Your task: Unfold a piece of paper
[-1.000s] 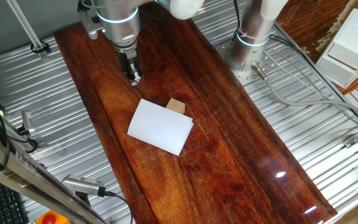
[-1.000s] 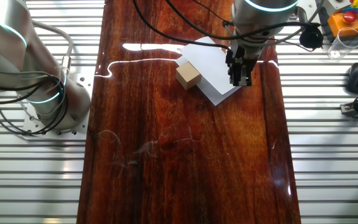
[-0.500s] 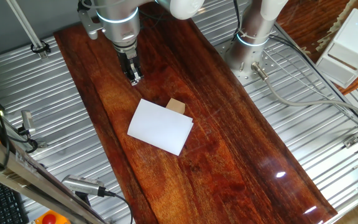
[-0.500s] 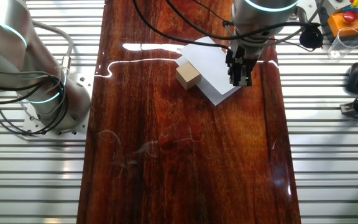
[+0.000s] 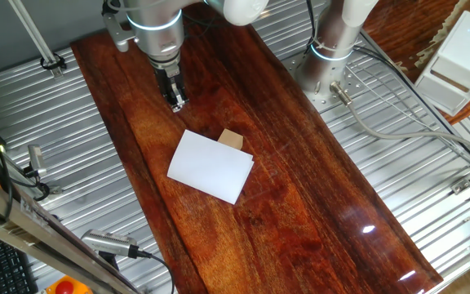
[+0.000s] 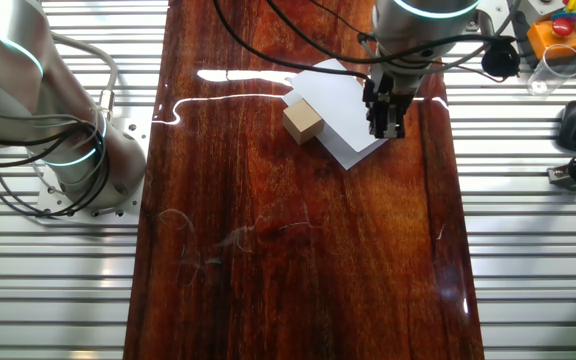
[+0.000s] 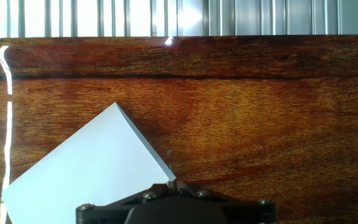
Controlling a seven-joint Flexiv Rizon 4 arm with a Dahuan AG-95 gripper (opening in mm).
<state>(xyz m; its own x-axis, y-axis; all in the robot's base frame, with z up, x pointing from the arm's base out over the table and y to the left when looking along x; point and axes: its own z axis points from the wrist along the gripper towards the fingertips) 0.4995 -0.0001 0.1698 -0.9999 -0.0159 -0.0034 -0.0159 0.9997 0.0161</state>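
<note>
The piece of paper (image 5: 210,166) lies folded on the dark wooden board, a white rectangle turned at an angle. It also shows in the other fixed view (image 6: 343,105) and fills the lower left of the hand view (image 7: 86,174). A small tan wooden cube (image 5: 231,140) sits against its far edge, and shows in the other fixed view too (image 6: 303,121). My gripper (image 5: 176,103) hangs above the board, off the paper's far-left corner, fingers together and empty. In the hand view its fingertips (image 7: 173,182) appear just beside the paper's corner.
The wooden board (image 5: 300,204) rests on a ribbed metal table. A second arm's base (image 5: 333,49) stands at the board's far side. A white box (image 5: 463,61) sits at the top right. A clear cup (image 6: 553,65) and control gear lie beside the board.
</note>
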